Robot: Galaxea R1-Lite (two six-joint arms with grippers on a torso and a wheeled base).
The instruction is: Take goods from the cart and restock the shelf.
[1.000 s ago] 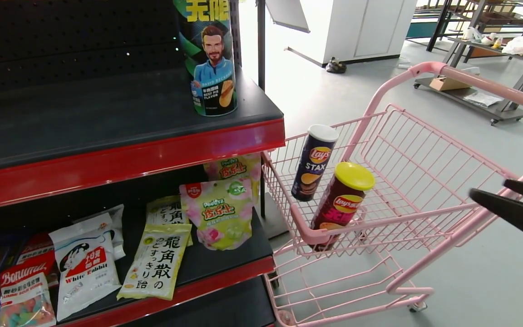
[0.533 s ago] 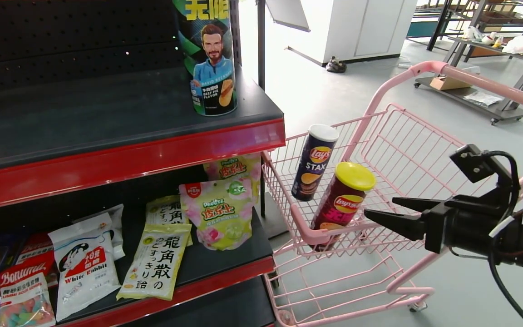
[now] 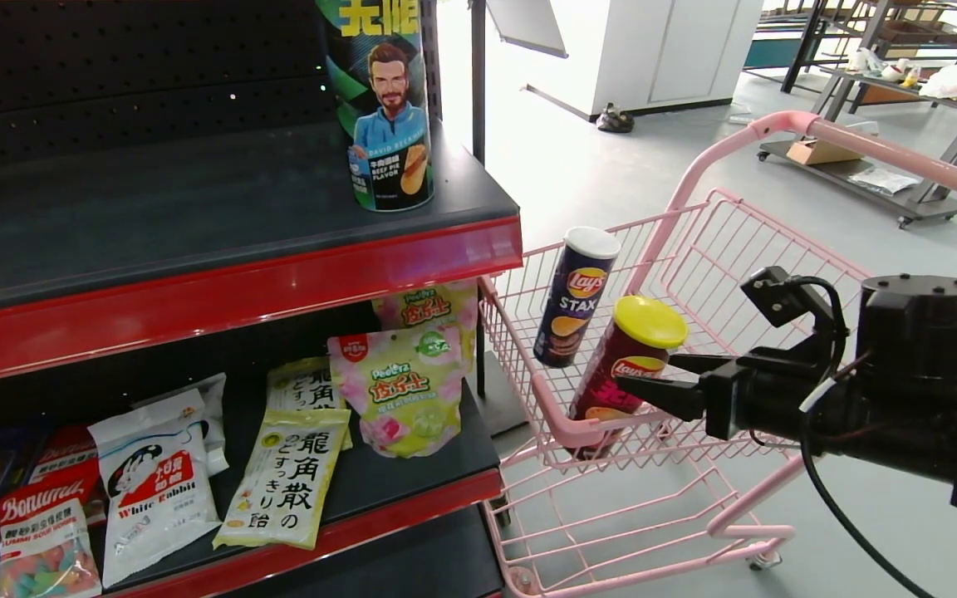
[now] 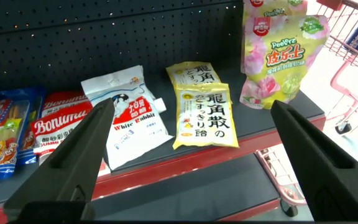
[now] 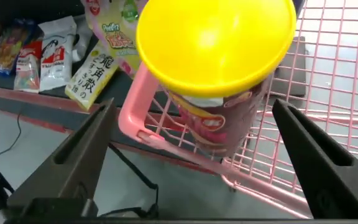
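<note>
Yellow-lidded can (image 3: 641, 344), leaning near-upright in the cart (image 3: 542, 400), sits just left of the nearer right gripper (image 3: 646, 372), jaws spread.

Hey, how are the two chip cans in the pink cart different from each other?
The yellow-lidded can has a maroon body; the white-lidded can is dark blue. The yellow-lidded can sits at the cart's near corner, the white-lidded can farther back. The open right hand flanks the yellow-lidded can, not the white-lidded one. Both are lidded tubes, leaning.
</note>
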